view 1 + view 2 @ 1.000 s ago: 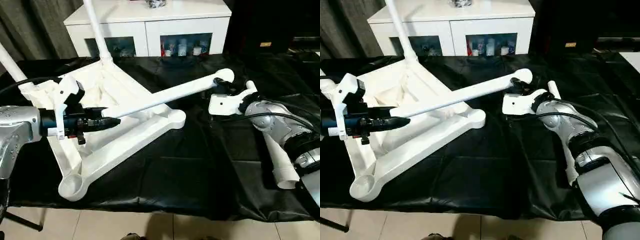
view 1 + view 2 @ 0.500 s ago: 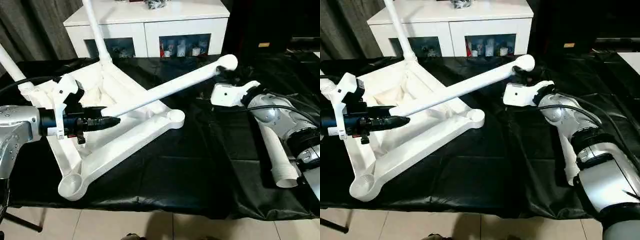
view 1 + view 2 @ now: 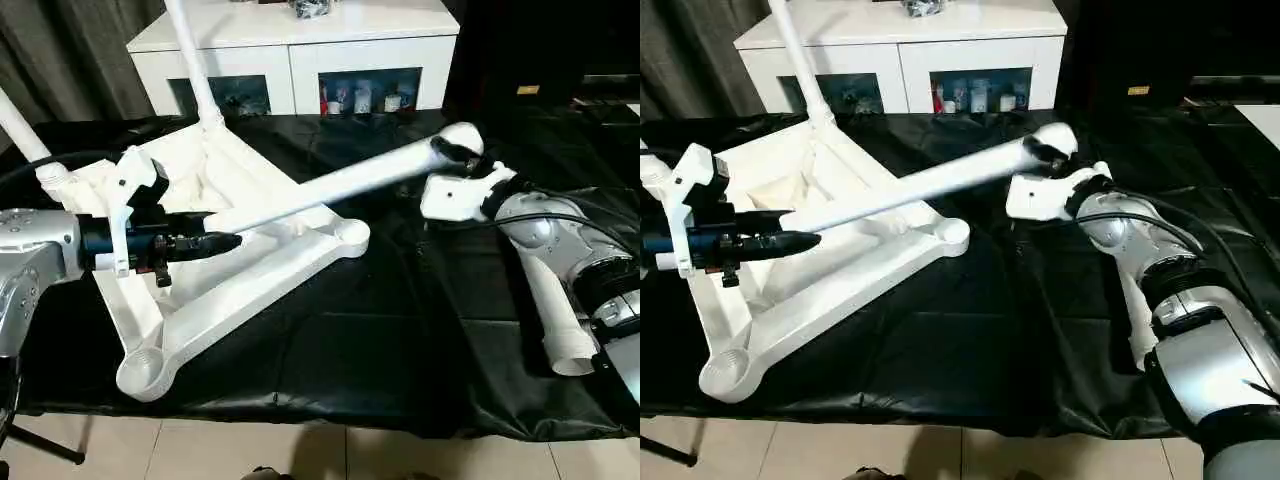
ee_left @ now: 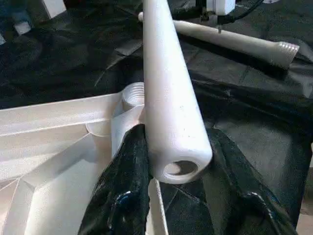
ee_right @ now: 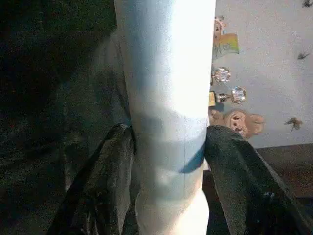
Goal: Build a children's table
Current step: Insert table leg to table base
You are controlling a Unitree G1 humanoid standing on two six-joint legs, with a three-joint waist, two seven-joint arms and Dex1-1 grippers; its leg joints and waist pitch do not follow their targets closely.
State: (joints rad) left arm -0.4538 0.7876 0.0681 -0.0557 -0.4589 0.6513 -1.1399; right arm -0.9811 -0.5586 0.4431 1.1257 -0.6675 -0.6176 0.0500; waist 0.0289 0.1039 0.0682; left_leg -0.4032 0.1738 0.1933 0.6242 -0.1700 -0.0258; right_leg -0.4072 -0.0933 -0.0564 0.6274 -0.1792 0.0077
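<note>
The children's table top (image 3: 250, 285) lies upside down on the black cloth, ribs up, with two legs (image 3: 195, 60) standing in its far corners. A third, loose leg (image 3: 330, 185) slants across it. My left gripper (image 3: 225, 242) is shut on that leg's narrow end, a black finger (image 4: 132, 161) on each side. At the thick end, my right gripper (image 3: 455, 155) is open, its fingers (image 5: 115, 161) straddling the leg close against it. Two near corner sockets (image 3: 350, 232) are empty.
A further loose leg (image 3: 545, 300) lies on the cloth under my right forearm, threaded end toward the front edge. A white cabinet (image 3: 295, 45) with glass doors stands behind the table. Bare black cloth (image 3: 400, 330) stretches between the table top and my right arm.
My right gripper came up from under the leg's thick end, widened, and now straddles it. That end sits higher than a second ago. The left gripper has not moved.
</note>
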